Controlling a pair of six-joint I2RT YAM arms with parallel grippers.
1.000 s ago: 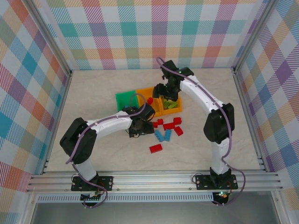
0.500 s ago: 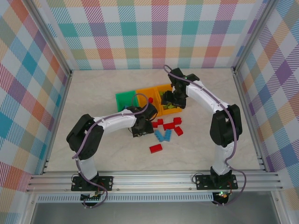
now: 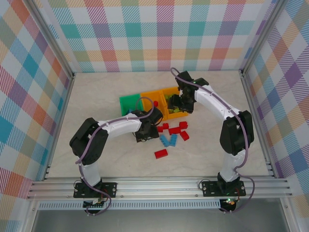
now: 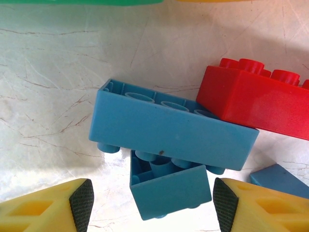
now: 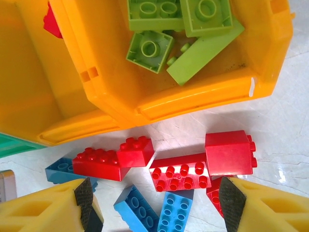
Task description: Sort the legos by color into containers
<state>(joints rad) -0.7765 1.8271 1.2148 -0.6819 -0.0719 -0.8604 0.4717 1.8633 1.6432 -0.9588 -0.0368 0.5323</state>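
Ref. pt: the orange bin w/ lime bricks (image 5: pixel 193 99), rightmost of 3 containers in a row. All places are given vs. it.

Nearest the arm bases, well clear of that bin on its near-left side, a lone red brick (image 3: pixel 161 153) lies flat on the table (image 3: pixel 96 92). One step closer to the bin, also near-left of it, is a bunch of blue bricks (image 3: pixel 168 140).

The left claw (image 4: pixel 152 203) sits low at the left side of that bunch. Its jaws are approx. half open and straddle a small blue brick (image 4: pixel 169 186). The left pad (image 4: pixel 83 203) has a clear gap to it. The right pad is v. close, contact can't be told. Nothing is lifted. A longer blue brick (image 4: pixel 171 128) lies across the small one's far end, tilted. A red brick (image 4: pixel 256 99) is just beside its right end.

Btwn the blue bunch and the bin's near wall lie five red bricks (image 5: pixel 178 176), bunched, some touching.

The right claw (image 5: pixel 157 203) hangs above the bin's near wall, jaws apart, nothing btwn the fingers, nothing held.

Inside the bin are several lime bricks (image 5: pixel 198 58), jumbled, undersides up on most.

Touching the bin's left wall is a second orange bin (image 5: pixel 29 96) w/ a red piece (image 5: pixel 50 21) in it. Left again, on that one's other side, is the green bin (image 3: pixel 128 102).
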